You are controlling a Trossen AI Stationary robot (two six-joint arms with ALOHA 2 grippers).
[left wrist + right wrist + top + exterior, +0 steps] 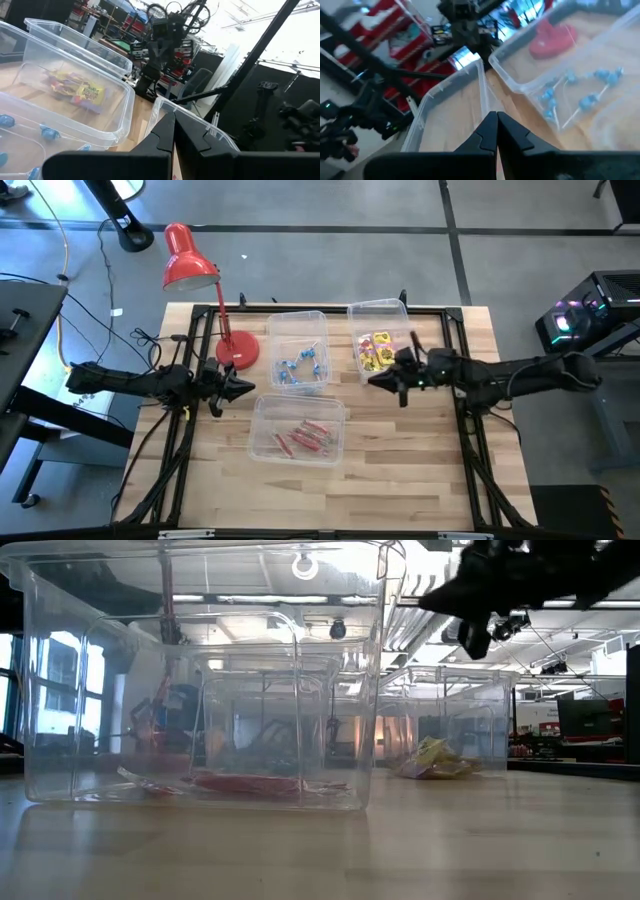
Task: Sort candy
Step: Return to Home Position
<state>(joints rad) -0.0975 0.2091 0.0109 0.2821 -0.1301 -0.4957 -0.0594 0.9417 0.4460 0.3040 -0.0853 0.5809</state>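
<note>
The candy lies sorted in three clear bins. Yellow packets (376,350) (82,91) fill the far right bin. Blue twist-wrapped pieces (300,367) (585,99) lie in the far middle bin, and red sticks (303,438) (245,783) in the near bin. My left gripper (248,387) (173,127) is shut and empty, left of the bins beside the lamp base. My right gripper (372,380) (496,125) is also shut and empty. It hovers at the near edge of the yellow bin and points left.
A red desk lamp (187,258) stands at the table's far left, its round base (238,350) close to my left gripper. A black frame (455,315) runs around the wooden table top. Bare wood (400,480) shows along the near edge.
</note>
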